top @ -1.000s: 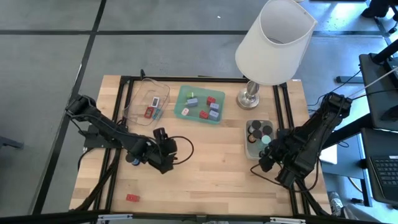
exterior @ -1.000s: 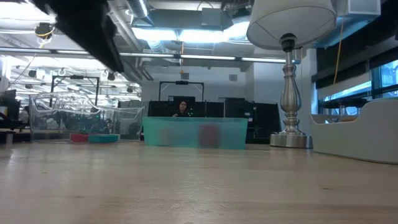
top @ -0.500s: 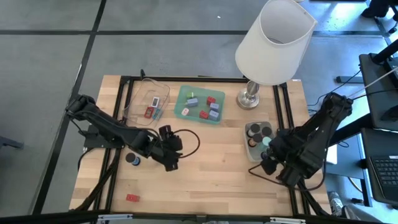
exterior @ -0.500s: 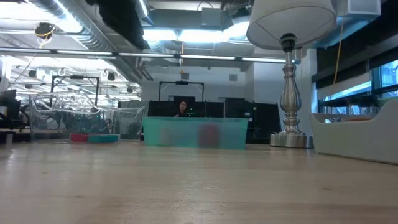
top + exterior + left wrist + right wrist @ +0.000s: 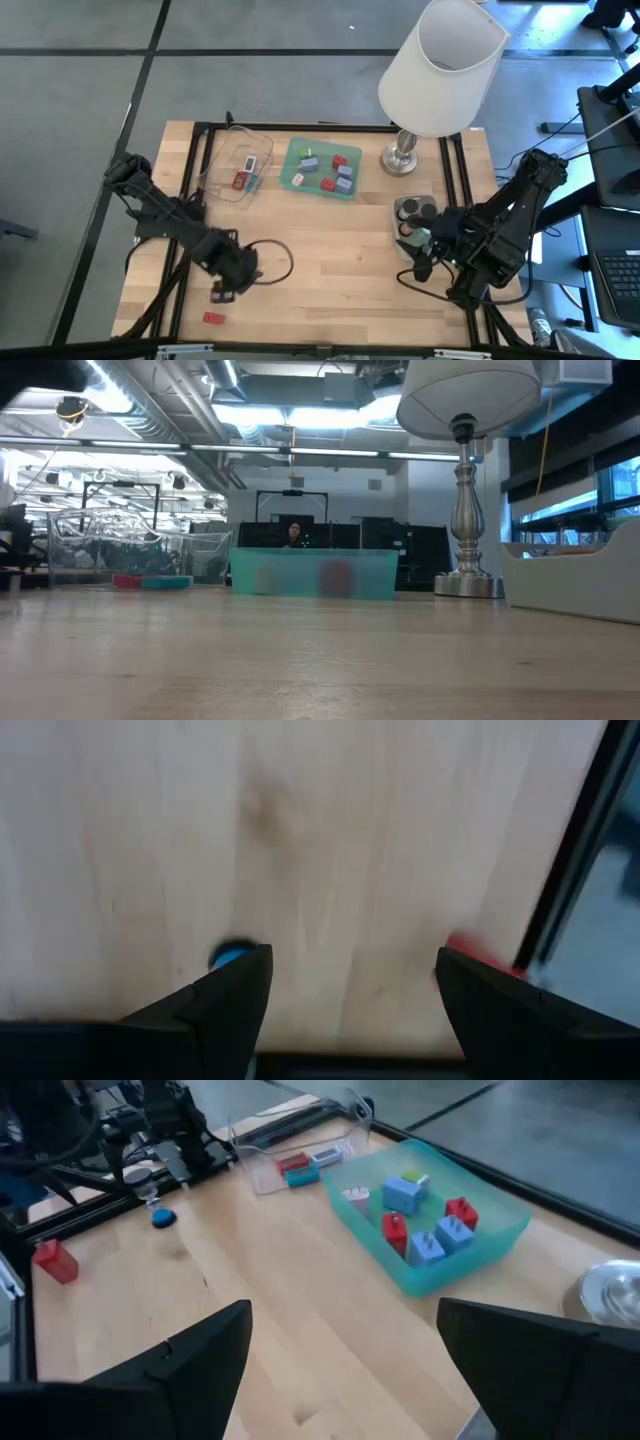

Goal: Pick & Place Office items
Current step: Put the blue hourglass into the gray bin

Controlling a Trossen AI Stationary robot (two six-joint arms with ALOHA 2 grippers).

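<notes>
Several office items, red, blue and lavender blocks, lie in the green tray (image 5: pixel 320 167) (image 5: pixel 425 1230). Flat red and teal rectangles lie in the clear tray (image 5: pixel 240 163). Black round caps fill the grey tray (image 5: pixel 415 215). A red block (image 5: pixel 213 318) (image 5: pixel 55 1260) and a blue-topped round cap (image 5: pixel 163 1218) (image 5: pixel 230 958) lie loose on the near left of the table. My left gripper (image 5: pixel 224 288) (image 5: pixel 350 990) hangs open and points down between the cap and the red block. My right gripper (image 5: pixel 418 262) (image 5: pixel 345 1370) is open, raised beside the grey tray, with nothing between its fingers.
A big white-shaded lamp (image 5: pixel 440 65) stands at the far right, its metal base (image 5: pixel 400 155) next to the green tray. A black frame (image 5: pixel 200 160) runs along the table's left and right sides. Bare wood (image 5: pixel 340 260) lies between the arms.
My left gripper has swung from the table's middle toward the near left corner and the red block, tipping to point straight down. My right gripper has risen beside the grey tray and turned its wrist.
</notes>
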